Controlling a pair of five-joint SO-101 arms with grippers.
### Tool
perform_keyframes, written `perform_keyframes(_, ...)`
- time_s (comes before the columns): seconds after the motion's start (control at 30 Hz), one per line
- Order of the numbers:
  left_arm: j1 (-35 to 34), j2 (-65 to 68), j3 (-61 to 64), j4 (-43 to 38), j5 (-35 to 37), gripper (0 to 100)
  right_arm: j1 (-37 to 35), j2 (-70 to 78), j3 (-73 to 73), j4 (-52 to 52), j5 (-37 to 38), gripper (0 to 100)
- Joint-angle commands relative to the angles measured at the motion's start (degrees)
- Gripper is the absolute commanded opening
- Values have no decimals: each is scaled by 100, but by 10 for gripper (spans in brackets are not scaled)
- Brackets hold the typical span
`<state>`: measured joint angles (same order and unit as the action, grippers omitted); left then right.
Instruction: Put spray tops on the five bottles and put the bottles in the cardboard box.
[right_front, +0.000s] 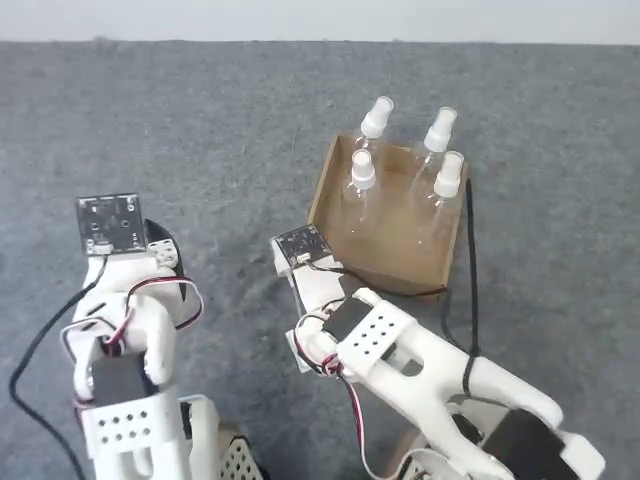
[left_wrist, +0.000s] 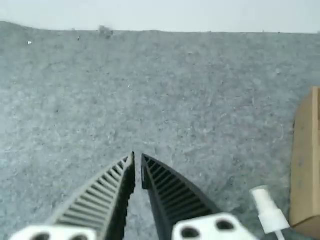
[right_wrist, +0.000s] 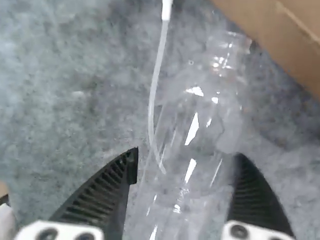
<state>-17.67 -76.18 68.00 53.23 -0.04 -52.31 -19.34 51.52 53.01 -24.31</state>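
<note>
Cardboard box (right_front: 400, 272) on grey felt counter (right_front: 200, 130), four upright spray-topped bottles (right_front: 362, 185) inside; clear bottle (right_wrist: 200, 125) just beside it between wide-spread fingers of right hand (right_wrist: 182, 160); left hand (left_wrist: 138, 159) all but closed, loose spray top (left_wrist: 267, 210) nearby.

Grey felt table (right_front: 200, 150): cardboard box (right_front: 326, 180), bottle (right_wrist: 200, 150)

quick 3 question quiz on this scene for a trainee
1. How many capped bottles stand in the cardboard box?
2. True or false: the left gripper is shut.
3. What lies between the fingers of the right gripper? A a cup; B a clear bottle; C nothing.
Key: 1 four; 2 true; 3 B.
</note>
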Motion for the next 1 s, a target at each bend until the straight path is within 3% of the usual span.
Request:
perform_keyframes(0.0, -18, -123, -66, -193, -70, 12, -57, 4, -422, -180, -35, 101)
perform_keyframes(0.13, -18, -114, -92, -202, -88, 12, -84, -13, -422, -189, 44, 6)
perform_keyframes(0.37, -18, -105, -505, 176, -88, 12, -242, -532, -431, 338, 686, 8)
perform_keyframes(0.47, -18, -97, -637, 290, -88, 12, -242, -1086, -563, 848, 1468, 7)
perform_keyframes(0.63, 193, 53, -778, 431, -97, 12, -224, -1719, -1442, 2264, 2013, 7)
perform_keyframes(0.83, 1213, 1767, -2492, 1547, -220, 12, 462, -1552, -3332, 4092, 2875, 6)
perform_keyframes(0.97, 1635, 3077, -3178, 1670, -9, 13, 1191, -1481, -4440, 4980, 3393, 6)
